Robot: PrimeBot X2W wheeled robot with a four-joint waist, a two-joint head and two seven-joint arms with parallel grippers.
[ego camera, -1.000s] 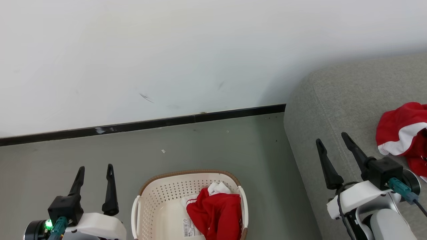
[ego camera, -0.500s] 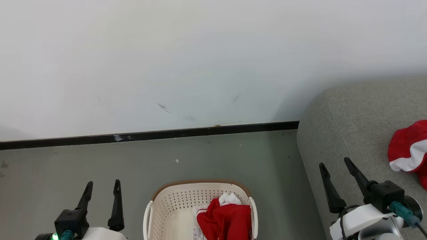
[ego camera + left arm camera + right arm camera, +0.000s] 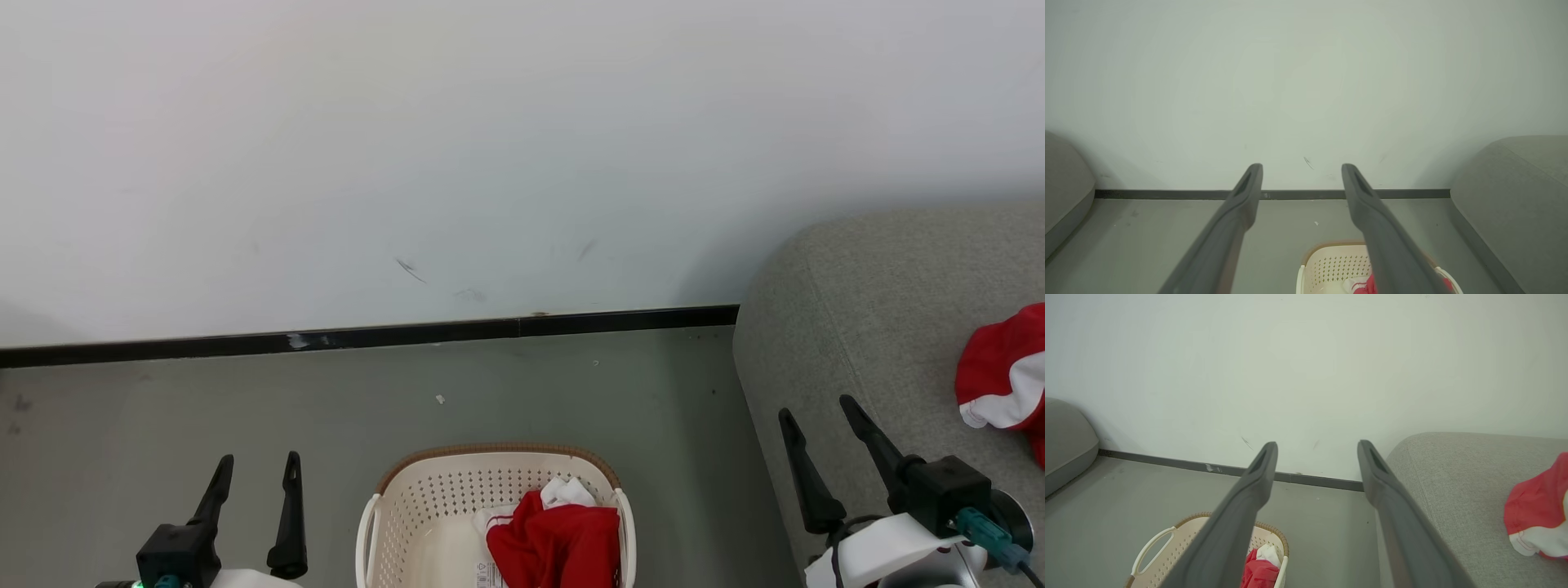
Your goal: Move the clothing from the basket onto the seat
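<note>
Clothing (image 3: 555, 543) of red and white lies bunched in the basket (image 3: 424, 498) on the floor (image 3: 163, 408), another red piece (image 3: 1000, 371) rests on the grey seat (image 3: 865, 327), and the left gripper (image 3: 257, 461) and right gripper (image 3: 815, 404) both hang empty, fingers spread wide.

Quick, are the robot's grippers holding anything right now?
Left gripper: open, holding nothing.
Right gripper: open, holding nothing.

Open floor (image 3: 204, 400) lies left of and beyond the basket (image 3: 416, 498). The wall (image 3: 490, 163) bounds the far side, the seat (image 3: 865, 327) the right. The basket mouth is open from above.
</note>
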